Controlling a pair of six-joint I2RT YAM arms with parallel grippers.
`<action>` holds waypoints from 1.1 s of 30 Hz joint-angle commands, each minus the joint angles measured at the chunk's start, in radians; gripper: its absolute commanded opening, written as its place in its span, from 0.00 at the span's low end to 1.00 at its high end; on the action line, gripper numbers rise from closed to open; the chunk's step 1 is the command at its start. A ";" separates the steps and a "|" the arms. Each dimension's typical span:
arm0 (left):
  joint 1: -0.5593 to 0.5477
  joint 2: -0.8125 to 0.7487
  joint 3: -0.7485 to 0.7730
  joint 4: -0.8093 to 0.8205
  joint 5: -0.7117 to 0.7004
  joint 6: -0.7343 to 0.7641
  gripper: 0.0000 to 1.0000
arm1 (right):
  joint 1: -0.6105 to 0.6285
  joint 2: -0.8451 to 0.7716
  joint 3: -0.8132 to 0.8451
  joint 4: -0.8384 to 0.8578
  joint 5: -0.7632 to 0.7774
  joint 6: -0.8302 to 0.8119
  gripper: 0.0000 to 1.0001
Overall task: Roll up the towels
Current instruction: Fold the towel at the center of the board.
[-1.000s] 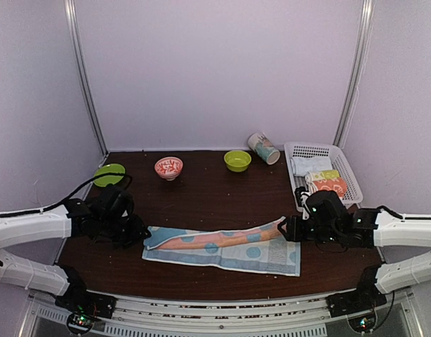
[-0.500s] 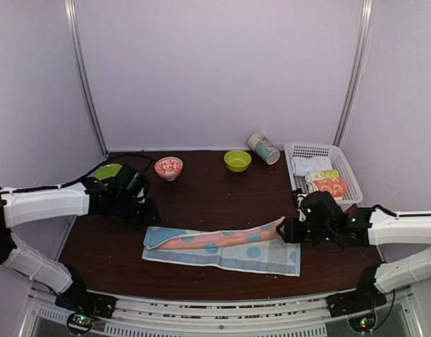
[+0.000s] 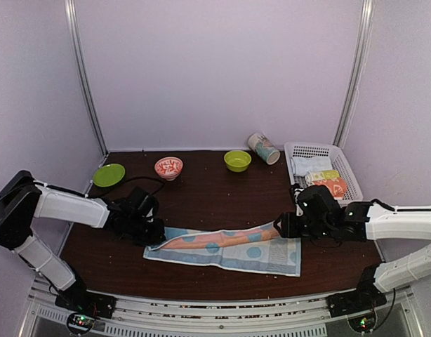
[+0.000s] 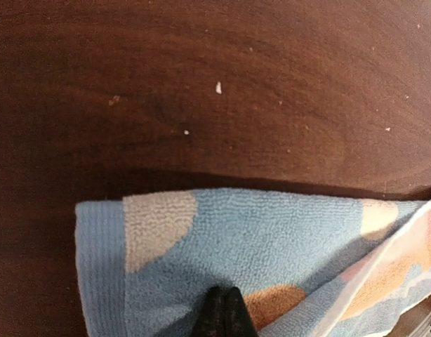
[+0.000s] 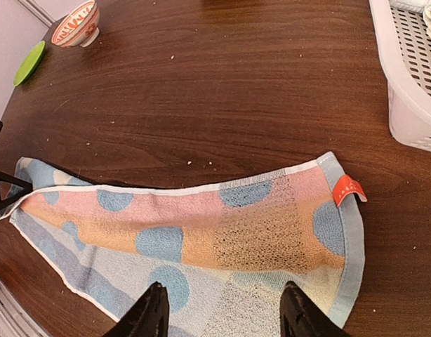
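Though top view blurs it, wrist views tell — right gripper (image 5: pixel 222 286) wide, left gripper (image 4: pixel 221 296) closed.

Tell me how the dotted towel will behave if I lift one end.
Likely floppy: the towel lies limp with a folded-over, wavy edge, so it should sag and drape. Probably light, since its layers lie thin and flat. Its looped pile suggests it drags rather than slides.
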 commanded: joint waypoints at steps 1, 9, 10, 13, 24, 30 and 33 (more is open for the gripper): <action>-0.004 -0.026 -0.163 -0.020 -0.035 -0.071 0.00 | 0.007 0.045 0.065 -0.030 0.034 -0.001 0.55; -0.004 -0.258 -0.343 -0.072 -0.102 -0.195 0.00 | -0.024 0.208 0.219 -0.118 0.099 0.002 0.55; -0.004 -0.286 -0.352 -0.086 -0.110 -0.198 0.00 | -0.037 0.233 0.239 -0.120 0.095 -0.005 0.55; -0.004 -0.344 -0.361 -0.132 -0.131 -0.202 0.00 | -0.070 0.332 0.315 -0.142 0.076 -0.046 0.55; -0.004 -0.362 -0.350 -0.133 -0.147 -0.186 0.00 | -0.130 0.655 0.576 -0.298 -0.006 -0.155 0.54; -0.004 -0.327 -0.342 -0.104 -0.130 -0.173 0.00 | -0.144 0.742 0.621 -0.332 -0.015 -0.174 0.52; -0.004 -0.330 -0.346 -0.092 -0.127 -0.172 0.00 | -0.149 0.764 0.621 -0.329 0.005 -0.179 0.51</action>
